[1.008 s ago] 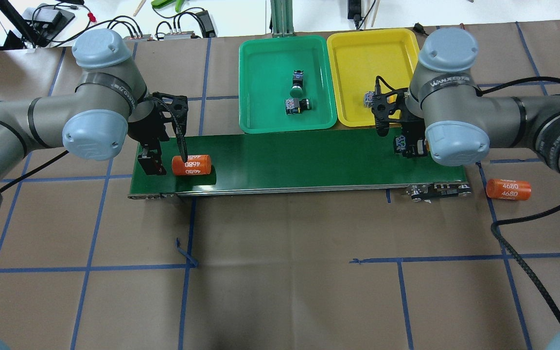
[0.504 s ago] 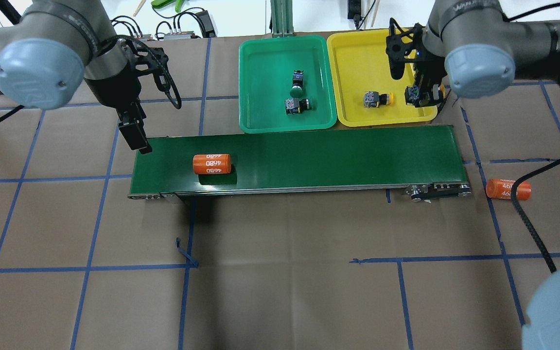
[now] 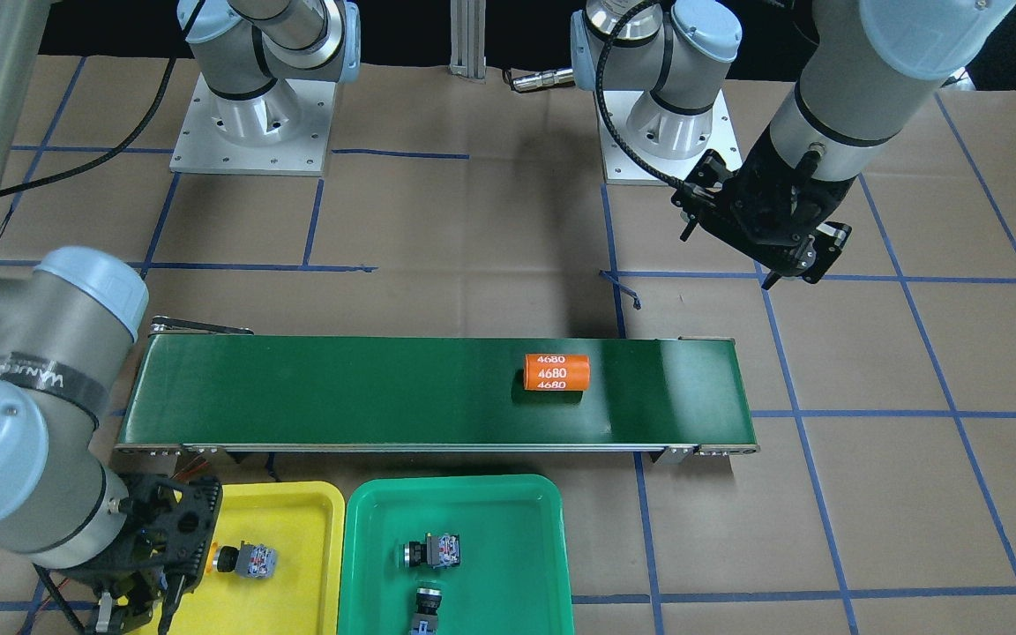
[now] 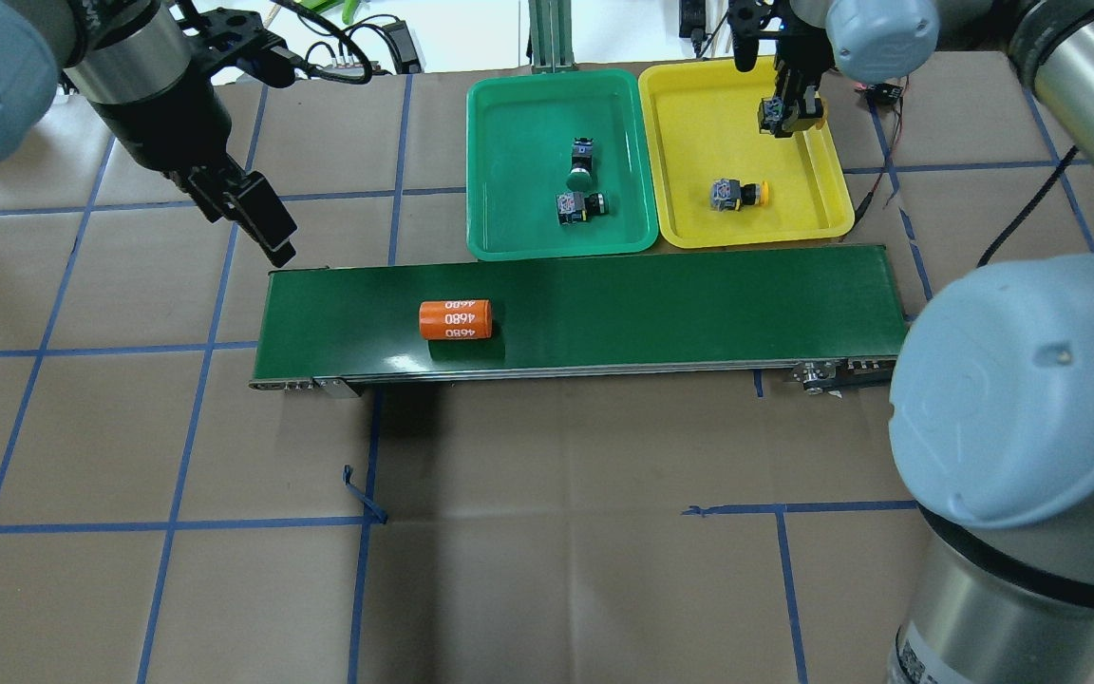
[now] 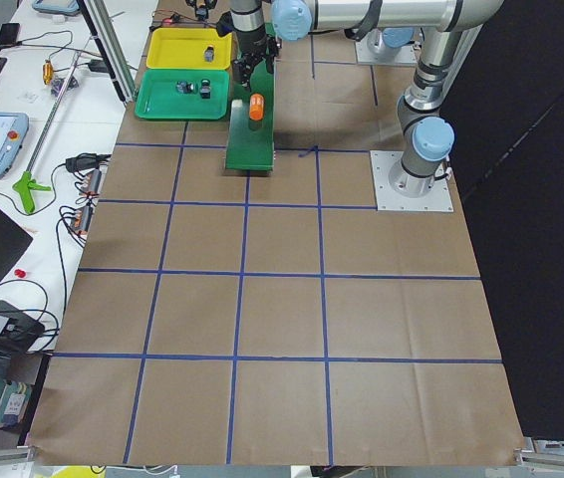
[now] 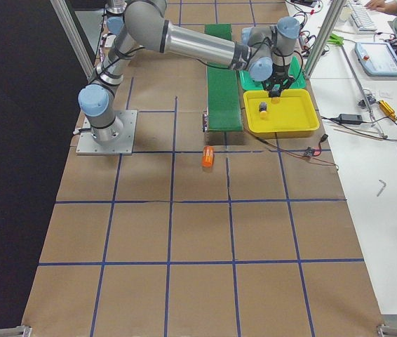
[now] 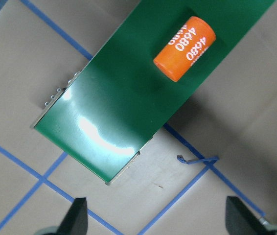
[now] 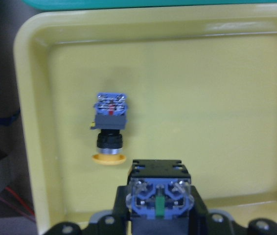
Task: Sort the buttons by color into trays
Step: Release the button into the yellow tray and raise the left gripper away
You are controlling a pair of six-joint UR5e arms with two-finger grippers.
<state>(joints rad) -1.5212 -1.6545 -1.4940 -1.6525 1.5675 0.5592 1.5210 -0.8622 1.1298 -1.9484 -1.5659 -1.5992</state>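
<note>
Brown papered surface [image 4: 547, 589] | belt [image 4: 680, 304] carrying orange cylinder [image 4: 455, 319] | green tray [image 4: 509, 104]: two buttons [image 4: 581, 171] lying | yellow tray [image 4: 699, 123]: yellow-capped button [image 4: 737, 195] on its side | right end effector [image 4: 787, 112] above that tray's far corner, clamped on held button [image 8: 159, 193], black-bodied, cap seemingly yellow | left end effector [image 7: 157, 221] high near belt's end, fingers apart, empty

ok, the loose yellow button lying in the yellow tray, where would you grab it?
Probably the squared contact block of the yellow button, straight down from above. It lies on its side on the yellow tray floor, cap toward the robot's right, so the block's flat sides are open to a pinch; the round cap would likely slip. The right gripper holds a second button.
</note>
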